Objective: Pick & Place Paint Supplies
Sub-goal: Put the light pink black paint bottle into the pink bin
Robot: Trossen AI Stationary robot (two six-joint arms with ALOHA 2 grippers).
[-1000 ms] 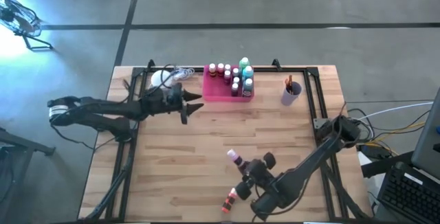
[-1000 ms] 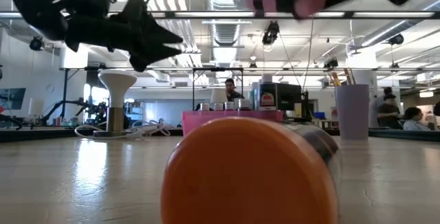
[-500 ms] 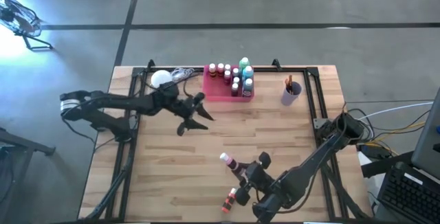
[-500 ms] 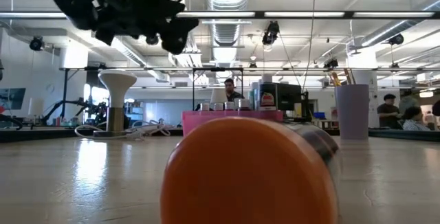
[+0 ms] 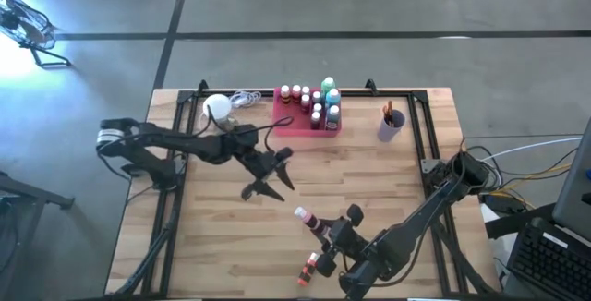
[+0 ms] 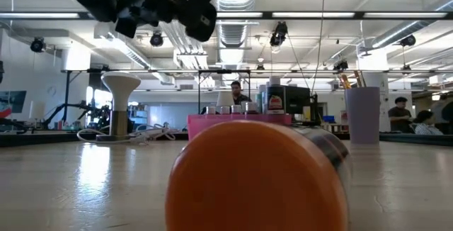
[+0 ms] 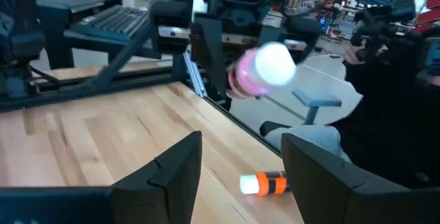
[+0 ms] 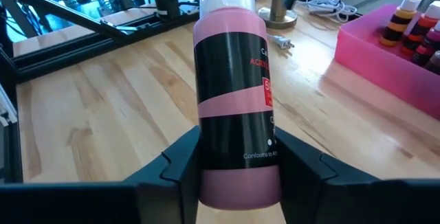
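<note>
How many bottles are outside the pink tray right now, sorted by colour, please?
Pink bottle: 1, held in the right end effector
Orange bottle: 1, lying on the table
Total: 2

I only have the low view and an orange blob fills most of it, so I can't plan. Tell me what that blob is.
Observer: It is an orange bottle lying on its side near the table's front edge, right in front of your camera.
Operator: Report what the right gripper is doing.
Observer: The right gripper is shut on a pink bottle with a black label, white cap pointing away from the wrist.
Operator: Give me the left gripper.
Observer: The left gripper hangs open and empty over the middle of the table, facing that pink bottle.
Operator: State where the other bottles stand.
Observer: Upright in the pink tray at the far edge.
</note>
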